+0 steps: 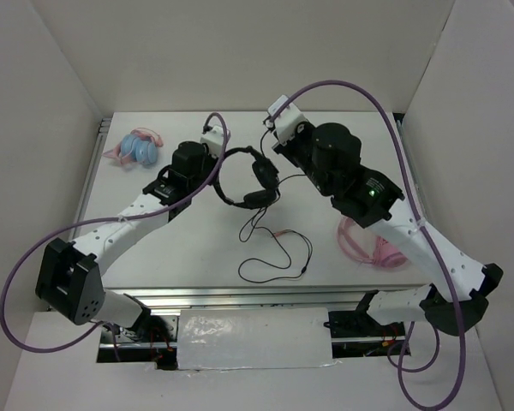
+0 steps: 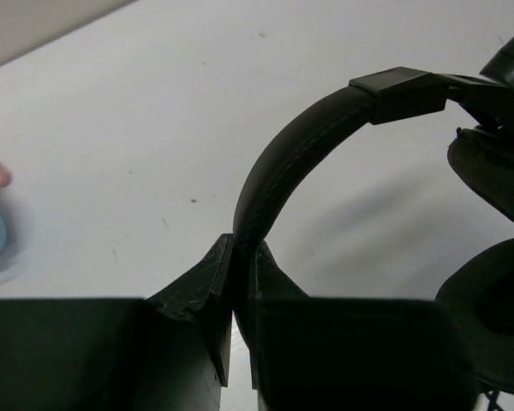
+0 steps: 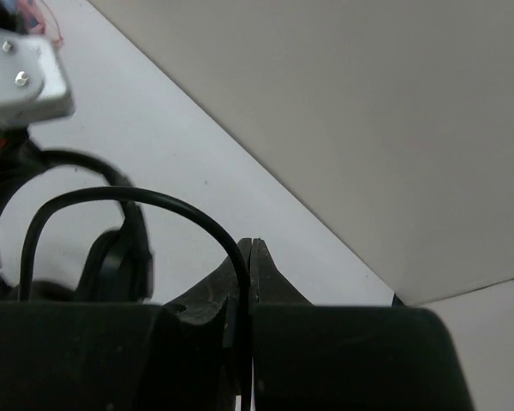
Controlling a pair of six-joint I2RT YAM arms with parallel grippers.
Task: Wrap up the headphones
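The black headphones point(image 1: 250, 178) are held up over the middle of the table. My left gripper point(image 1: 221, 164) is shut on their thin headband point(image 2: 301, 144), which rises out from between the fingers point(image 2: 240, 257). The two earcups point(image 2: 495, 180) hang at the right of the left wrist view. My right gripper point(image 1: 271, 137) is shut on the thin black cable point(image 3: 137, 199) just behind the headphones, and the cable arcs out of the closed fingers point(image 3: 250, 250). The rest of the cable point(image 1: 278, 253) lies in loose loops on the table, with a reddish part point(image 1: 283, 233).
Light blue and pink headphones point(image 1: 138, 147) lie at the back left. A pink coiled cable point(image 1: 373, 247) lies at the right, partly under my right arm. White walls enclose the table on three sides.
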